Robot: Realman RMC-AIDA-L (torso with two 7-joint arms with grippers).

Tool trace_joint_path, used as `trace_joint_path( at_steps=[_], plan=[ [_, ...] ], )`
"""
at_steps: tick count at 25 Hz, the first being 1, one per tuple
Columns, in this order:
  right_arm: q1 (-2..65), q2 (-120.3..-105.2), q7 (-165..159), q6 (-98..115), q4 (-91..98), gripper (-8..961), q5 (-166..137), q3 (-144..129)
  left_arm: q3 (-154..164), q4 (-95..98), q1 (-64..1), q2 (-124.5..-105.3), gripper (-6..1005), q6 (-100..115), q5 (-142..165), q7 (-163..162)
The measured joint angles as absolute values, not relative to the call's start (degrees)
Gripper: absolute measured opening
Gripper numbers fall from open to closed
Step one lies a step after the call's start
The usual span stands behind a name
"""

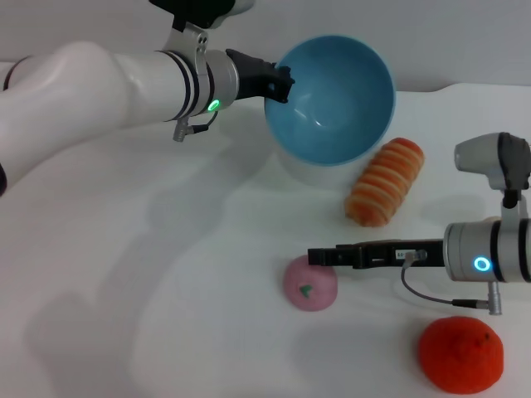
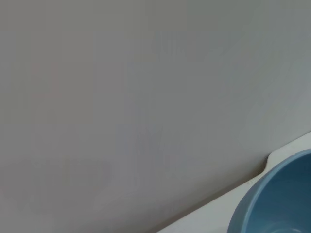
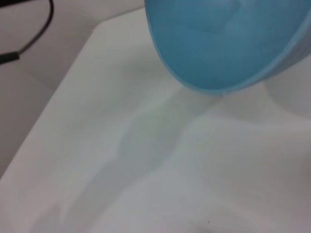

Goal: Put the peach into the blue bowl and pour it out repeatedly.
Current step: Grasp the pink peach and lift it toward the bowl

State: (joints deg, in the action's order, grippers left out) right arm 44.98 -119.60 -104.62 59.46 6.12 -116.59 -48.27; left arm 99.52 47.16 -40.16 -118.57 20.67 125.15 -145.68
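Observation:
The blue bowl (image 1: 332, 99) is lifted off the table and tipped on its side, its empty inside facing me. My left gripper (image 1: 280, 83) is shut on its left rim. The bowl also shows in the left wrist view (image 2: 277, 199) and the right wrist view (image 3: 223, 43). The pink peach (image 1: 309, 286) lies on the white table in front of the bowl, apart from it. My right gripper (image 1: 322, 255) reaches in from the right, its tip just over the peach's far top edge. The peach does not show in either wrist view.
An orange-and-white striped roll (image 1: 384, 182) lies right of the bowl. A bright orange bumpy fruit (image 1: 460, 355) sits at the front right, below my right wrist. The table's left edge (image 3: 58, 92) shows in the right wrist view.

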Motion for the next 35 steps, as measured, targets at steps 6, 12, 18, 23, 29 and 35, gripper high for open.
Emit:
trace_joint_path(
  at_steps=[6, 12, 18, 23, 29, 35],
  plan=[
    [45.39, -119.74, -103.17, 58.67, 4.82, 759, -116.32, -48.39, 99.84, 47.04, -40.09, -118.56, 0, 20.27, 125.15, -145.71],
    [46.9, -119.8, -100.86, 58.78, 2.78, 756, -116.53, -48.57, 99.88, 47.01, -40.03, -118.55, 0, 20.04, 125.15, -145.72],
    [47.31, -119.8, -100.01, 58.68, 1.98, 689, -116.55, -48.56, 99.95, 47.01, -39.99, -118.56, 0, 19.64, 125.16, -145.72],
    [46.64, -119.8, -99.99, 58.6, 2.42, 581, -116.32, -48.1, 99.95, 46.88, -39.91, -118.5, -1, 19.5, 125.16, -145.72],
    [46.59, -119.8, -99.89, 58.26, 2.88, 328, -116.28, -48.32, 99.92, 46.83, -39.96, -118.39, -1, 19.41, 125.25, -145.59],
    [46.24, -119.79, -97.75, 58.79, 3.11, 91, -115.63, -47.81, 99.92, 46.65, -40.0, -118.29, 0, 19.35, 125.55, -145.69]
  ],
)
